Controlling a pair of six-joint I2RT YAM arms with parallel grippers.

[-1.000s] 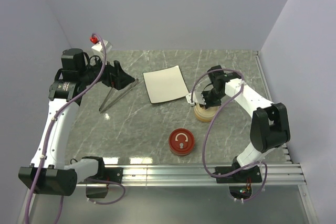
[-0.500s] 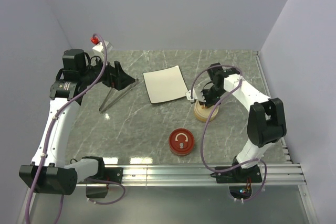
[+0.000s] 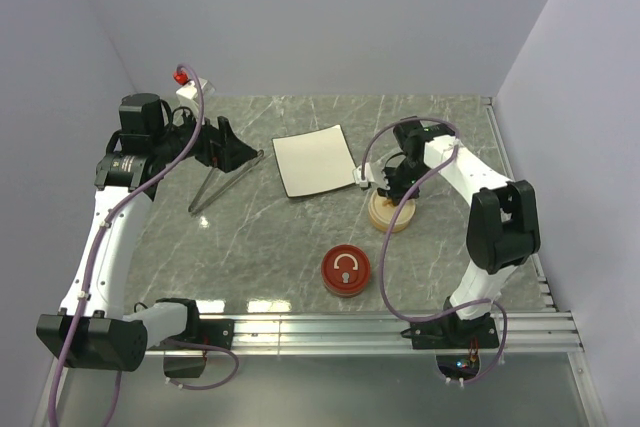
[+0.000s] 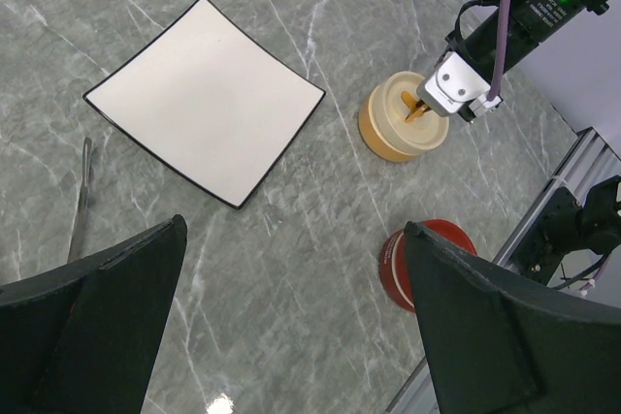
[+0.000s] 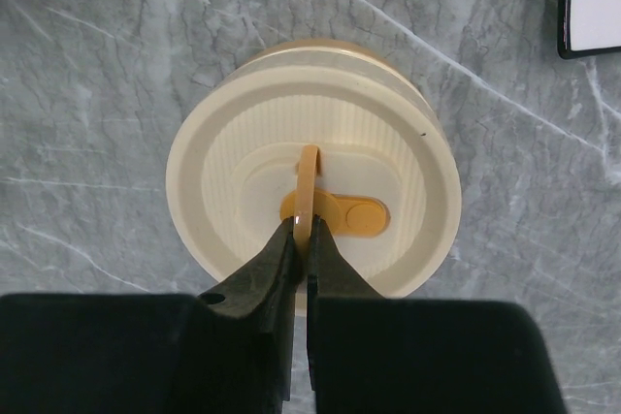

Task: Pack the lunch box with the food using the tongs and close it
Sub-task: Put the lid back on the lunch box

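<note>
1. The lunch box (image 3: 392, 215), a round tan tub, stands right of the worktop's (image 3: 250, 247) centre, just off the near right corner of the plate (image 3: 315, 159).
2. A ribbed cream lid (image 5: 223, 172) sits on top of the lunch box. A thin tan loop handle (image 5: 309, 176) stands up from the middle of the lid.
3. The right gripper (image 5: 302, 232) comes down over the lunch box with its jaws pressed together, pinching the loop handle between the two black tips.
4. The tongs (image 3: 224, 183) lie flat on the left part of the worktop, toward the far edge. They are just left of the plate and slant from far right to near left.
5. The left gripper (image 3: 232, 147) hangs above the far end of the tongs with its jaws spread wide and nothing between them.
6. The plate, white and square with a dark rim, lies toward the middle of the far edge, turned slightly askew.
7. A round red disc (image 3: 346, 270) with a white mark lies close to the near edge, about midway along it, apart from the lunch box.
</note>
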